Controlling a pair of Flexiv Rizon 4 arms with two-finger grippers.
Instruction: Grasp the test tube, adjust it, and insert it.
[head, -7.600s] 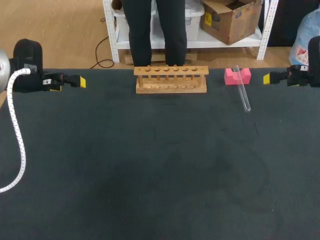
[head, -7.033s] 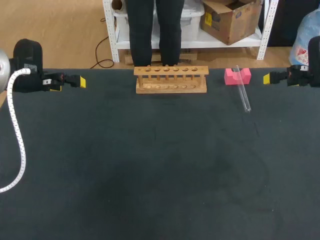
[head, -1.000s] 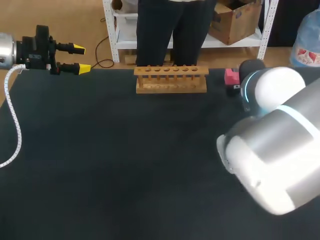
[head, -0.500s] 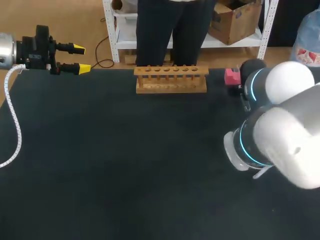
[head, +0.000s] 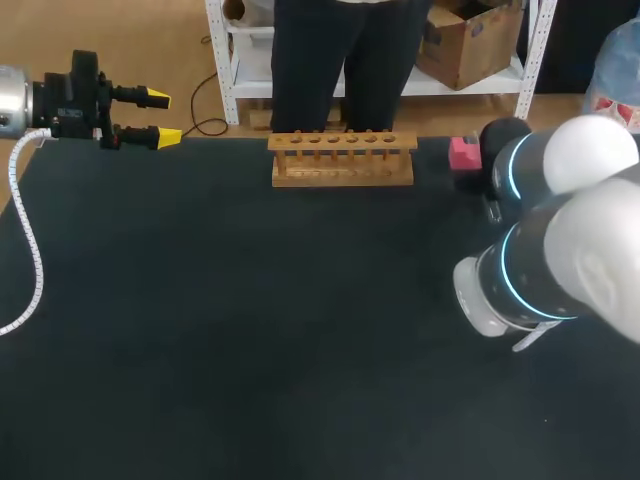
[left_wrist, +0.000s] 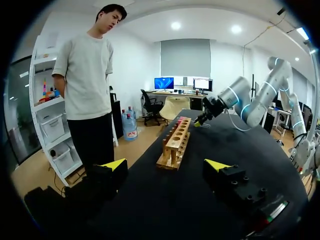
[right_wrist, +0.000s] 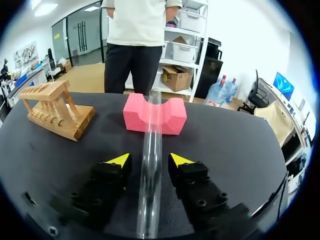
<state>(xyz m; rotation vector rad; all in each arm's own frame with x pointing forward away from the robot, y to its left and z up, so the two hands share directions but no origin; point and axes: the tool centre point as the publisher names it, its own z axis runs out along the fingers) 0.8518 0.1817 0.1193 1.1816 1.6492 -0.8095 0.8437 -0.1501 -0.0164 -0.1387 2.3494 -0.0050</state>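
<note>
The clear glass test tube (right_wrist: 150, 165) lies on the black table, its far end resting in the notch of the pink foam block (right_wrist: 155, 116). My right gripper (right_wrist: 149, 160) straddles the tube, one yellow tip on each side, and a narrow gap shows at both, and it is closing. In the head view my right arm (head: 560, 250) covers the tube and the gripper; only part of the pink block (head: 463, 153) shows. The wooden rack (head: 342, 160) (right_wrist: 55, 107) stands at the table's far edge with its holes empty. My left gripper (head: 162, 116) (left_wrist: 166, 165) hangs open at the far left corner, holding nothing.
The rack (left_wrist: 175, 145) lies ahead of the left gripper, and my right arm (left_wrist: 235, 95) shows beyond it. A white cable (head: 25, 250) hangs along the left edge. The black tabletop (head: 280, 330) is bare between the two arms except for the rack.
Since the oldest frames my right arm has come in over the tube and the left gripper has turned. Within the last second the right arm's bulk shifted rightward.
</note>
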